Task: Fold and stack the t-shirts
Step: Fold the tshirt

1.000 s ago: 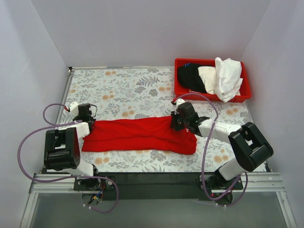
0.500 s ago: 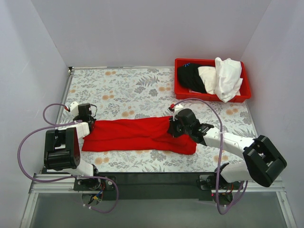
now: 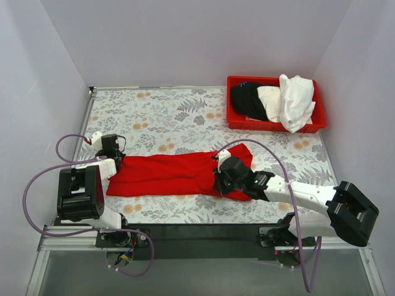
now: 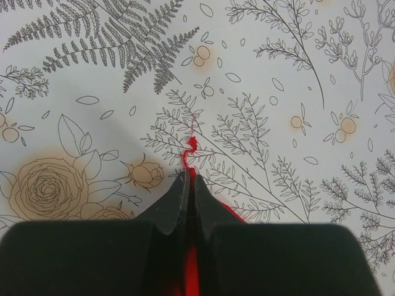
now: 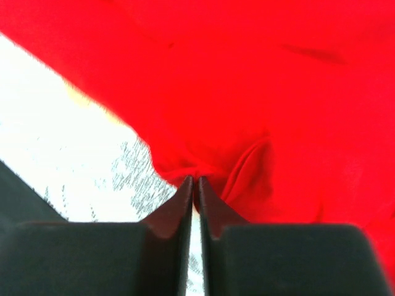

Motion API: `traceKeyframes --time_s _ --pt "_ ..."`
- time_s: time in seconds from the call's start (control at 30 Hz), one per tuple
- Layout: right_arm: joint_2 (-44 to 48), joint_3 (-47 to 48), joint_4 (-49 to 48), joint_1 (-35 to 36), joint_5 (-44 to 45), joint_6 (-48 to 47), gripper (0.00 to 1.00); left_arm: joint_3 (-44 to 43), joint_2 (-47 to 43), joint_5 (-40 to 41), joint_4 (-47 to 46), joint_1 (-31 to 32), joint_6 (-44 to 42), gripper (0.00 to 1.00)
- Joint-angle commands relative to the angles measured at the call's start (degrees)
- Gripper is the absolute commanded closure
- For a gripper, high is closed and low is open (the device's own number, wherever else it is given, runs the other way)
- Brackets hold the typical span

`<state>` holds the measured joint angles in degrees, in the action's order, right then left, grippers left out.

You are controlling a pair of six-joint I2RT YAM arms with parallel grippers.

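Observation:
A bright red t-shirt (image 3: 166,174) lies folded into a long strip across the flowered table. My left gripper (image 3: 115,161) is shut on its left end; red cloth (image 4: 191,154) shows between the shut jaws in the left wrist view. My right gripper (image 3: 219,182) is shut on a pinch of the shirt's right part (image 5: 203,166) and holds it lifted, folded over toward the left. A raised red flap (image 3: 237,152) stands behind it. White (image 3: 295,102), cream (image 3: 270,97) and black (image 3: 248,100) shirts lie in the red bin.
The rigid red plastic bin (image 3: 274,126) stands at the back right corner. Grey walls close in the table on three sides. The flowered cloth (image 3: 166,117) covers the table between the shirt and the back wall. Purple cables loop by both arms.
My right gripper has moved left and toward the near edge, dragging the shirt's right end over itself. The left gripper has stayed put.

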<state>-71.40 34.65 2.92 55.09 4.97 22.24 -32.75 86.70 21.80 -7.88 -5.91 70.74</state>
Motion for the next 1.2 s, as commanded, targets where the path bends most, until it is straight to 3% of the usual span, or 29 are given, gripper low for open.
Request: traceKeyframes --time_s 0.0,0.07,0.2,0.33,0.77,1.17 --pt "2.74 -0.47 3.58 2.91 2.67 3.33 0.93 0.06 0.14 -1.76 1.2 -0.24 0.19 1.0" --pt "3.98 -0.03 5.77 4.49 3.81 4.21 0.85 0.06 0.14 -1.76 1.2 -0.24 0.19 1.0" --pt "9.85 0.68 8.07 4.94 7.06 4.83 0.61 0.06 -0.3 -0.8 1.37 -0.15 0.19 1.0" --pt "13.56 1.47 9.56 3.98 14.18 3.87 0.48 0.32 -1.26 0.78 1.55 -0.24 0.36 1.0" --pt "0.74 9.89 4.12 -20.97 12.43 -4.39 0.47 1.73 -5.05 2.19 -0.21 0.02 0.98 1.0" --pt "-13.59 17.82 -0.28 -28.63 6.1 -7.65 0.53 1.2 -3.82 1.66 -0.65 -0.06 0.98 1.0"
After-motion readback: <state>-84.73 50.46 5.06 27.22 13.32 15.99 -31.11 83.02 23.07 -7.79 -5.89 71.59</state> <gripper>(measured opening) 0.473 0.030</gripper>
